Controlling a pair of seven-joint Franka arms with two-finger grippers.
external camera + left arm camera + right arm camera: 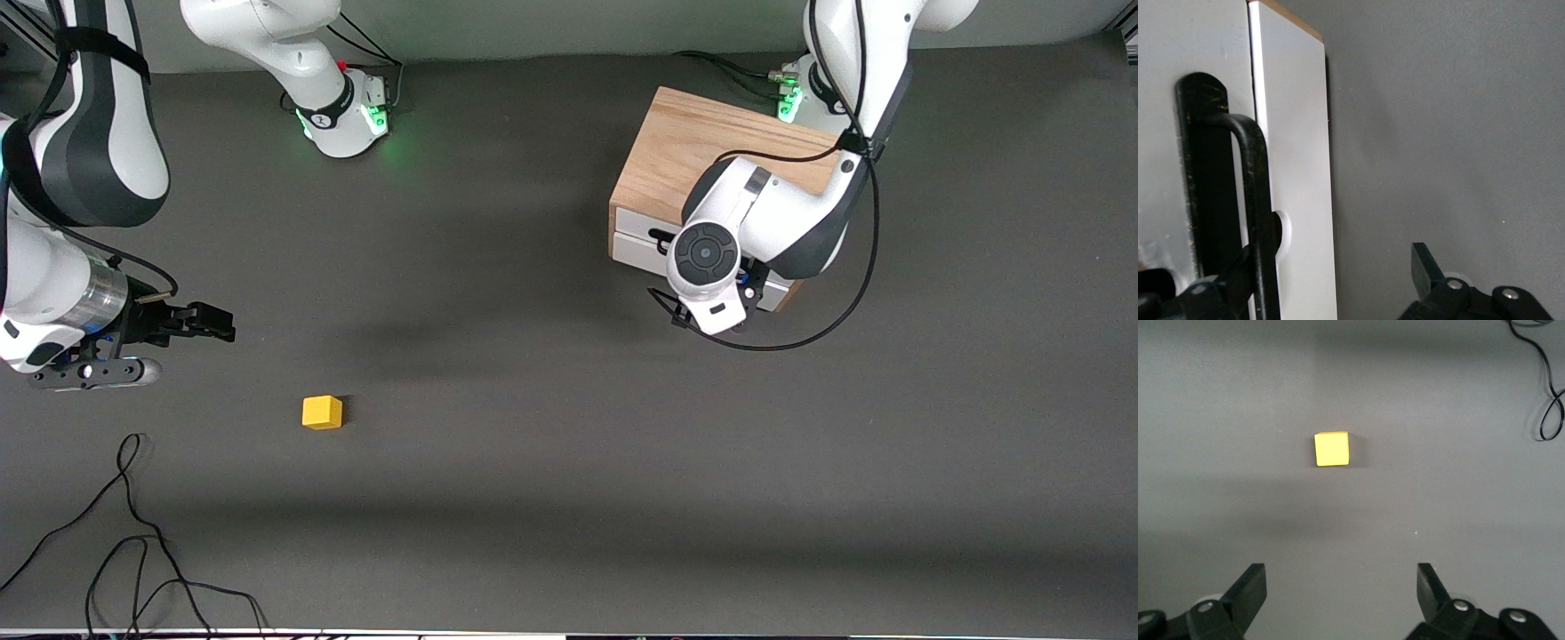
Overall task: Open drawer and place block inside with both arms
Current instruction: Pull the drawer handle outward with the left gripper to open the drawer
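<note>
There is one yellow block [322,412] on the grey worktop [551,462], toward the right arm's end and well apart from the one wooden cabinet [702,147] with its two white drawer fronts. The left pincer [1331,280] is at the shut drawer [1295,167], spread wide with one finger [1238,277] against the black handle [1251,200]. The right pincer [1341,590] hangs wide and empty above the worktop near the block, and one loose black cable [133,533] lies nearer the camera.

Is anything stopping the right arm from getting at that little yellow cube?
Probably not. The block sits alone on bare table, and the right gripper hangs open above it with nothing between them.
</note>
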